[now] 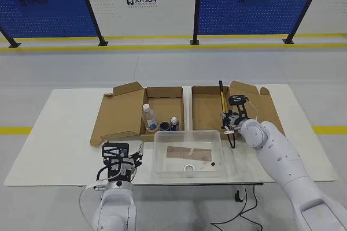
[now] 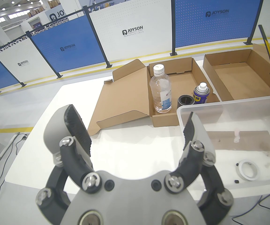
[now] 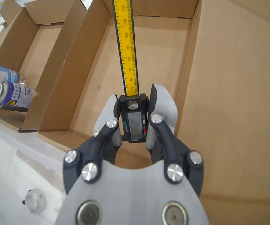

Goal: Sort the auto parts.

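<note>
One digital caliper (image 3: 125,47) is what we are gripping by its display head in our right claw (image 3: 133,108), just above the right cardboard box (image 3: 163,47), its yellow beam pointing straight away toward the far wall, while our left claw (image 2: 130,113) is gaping wide.

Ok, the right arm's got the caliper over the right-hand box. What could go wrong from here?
1. The right gripper clamps the caliper only at its display head; the long yellow beam sticks out unsupported, so it may pivot or slip.
2. That beam reaches towards the far wall of the cardboard box; lowered like this, its tip could catch on the rim.
</note>
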Controlling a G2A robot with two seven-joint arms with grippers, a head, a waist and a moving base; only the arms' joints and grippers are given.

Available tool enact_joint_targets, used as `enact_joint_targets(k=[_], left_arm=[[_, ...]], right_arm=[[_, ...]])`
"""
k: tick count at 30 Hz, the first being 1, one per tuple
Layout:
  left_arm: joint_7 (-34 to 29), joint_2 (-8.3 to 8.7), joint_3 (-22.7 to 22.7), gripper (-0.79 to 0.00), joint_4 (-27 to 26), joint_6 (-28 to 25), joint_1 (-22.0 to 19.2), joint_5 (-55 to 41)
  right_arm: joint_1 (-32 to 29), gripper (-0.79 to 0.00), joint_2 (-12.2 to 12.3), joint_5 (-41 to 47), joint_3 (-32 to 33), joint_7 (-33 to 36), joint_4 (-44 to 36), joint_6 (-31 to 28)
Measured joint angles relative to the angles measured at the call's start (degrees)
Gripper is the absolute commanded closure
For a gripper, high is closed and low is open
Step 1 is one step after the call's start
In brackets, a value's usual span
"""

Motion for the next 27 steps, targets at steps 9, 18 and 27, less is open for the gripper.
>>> enact_joint_targets(k=[9, 18, 27], left_arm=[[0.0, 0.00, 0.0, -0.785, 0.0, 0.0, 0.0, 0.0], [0.0, 0.00, 0.0, -0.785, 0.0, 0.0, 0.0, 0.0], [0.0, 0.00, 0.0, -0.785, 0.0, 0.0, 0.0, 0.0]], right_arm=[[0.0, -0.203, -0.3, -1.4, 0.5, 0.4, 0.6, -0.6], [-0.4, -0.329, -0.3, -2.7, 1.4, 1.0, -0.2, -1.2], [-0.6, -0.348, 0.0, -5.0, 2.4, 1.0, -2.1, -3.1]])
